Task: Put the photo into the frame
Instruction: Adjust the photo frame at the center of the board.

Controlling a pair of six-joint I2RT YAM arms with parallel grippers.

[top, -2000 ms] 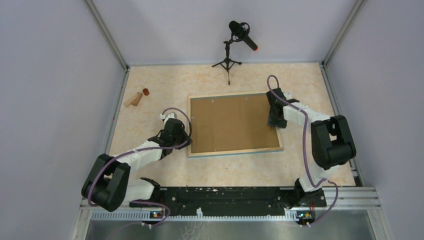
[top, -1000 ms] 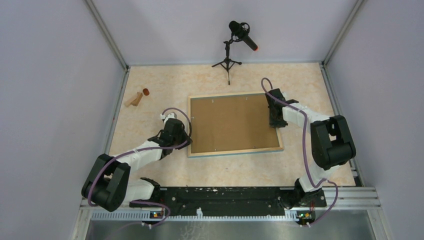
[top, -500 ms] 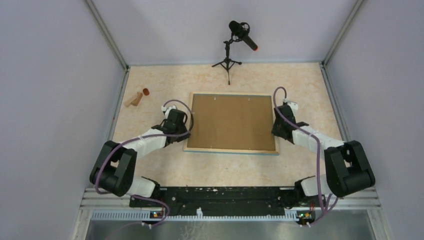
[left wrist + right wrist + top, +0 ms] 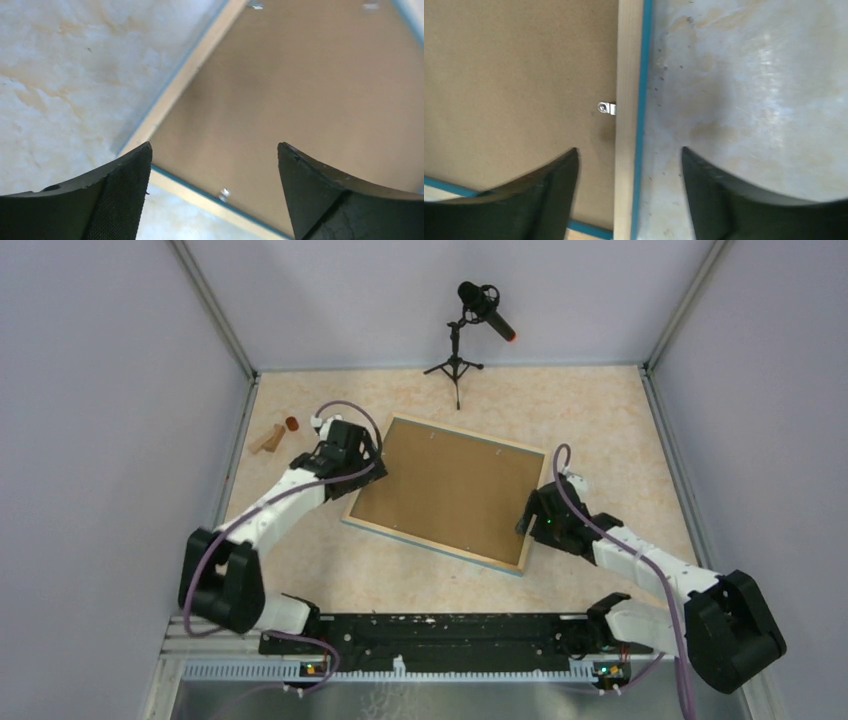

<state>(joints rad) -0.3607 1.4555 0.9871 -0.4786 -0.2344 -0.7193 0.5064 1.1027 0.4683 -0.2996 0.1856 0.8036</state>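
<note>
— On the pale marbled tabletop (image 4: 600, 420), where does the large rectangular light-wood picture frame with the blue edge (image 4: 430, 546) lie?
— Flat near the middle, back side up, turned askew to the table's edges. A plain brown cardboard backing board (image 4: 445, 490) fills it, with small metal clips (image 4: 606, 108) along the inner rim.
— And the photo?
— It cannot be seen in any view; only the board shows.
— The left gripper (image 4: 365, 462)?
— At the frame's left edge, released. Its black fingers (image 4: 117, 200) stand wide apart, one frame corner showing below the gap, nothing gripped.
— The right gripper (image 4: 533, 522)?
— On the frame's right side, close to the near corner, also released. Its fingers (image 4: 729, 200) stand either side of the wooden rail, above it; whether they touch it I cannot tell.
— Anything else?
— A black microphone on a small tripod (image 4: 458, 350) at the far edge, and small wooden pieces (image 4: 268, 439) at the far left, well apart from the frame.
</note>
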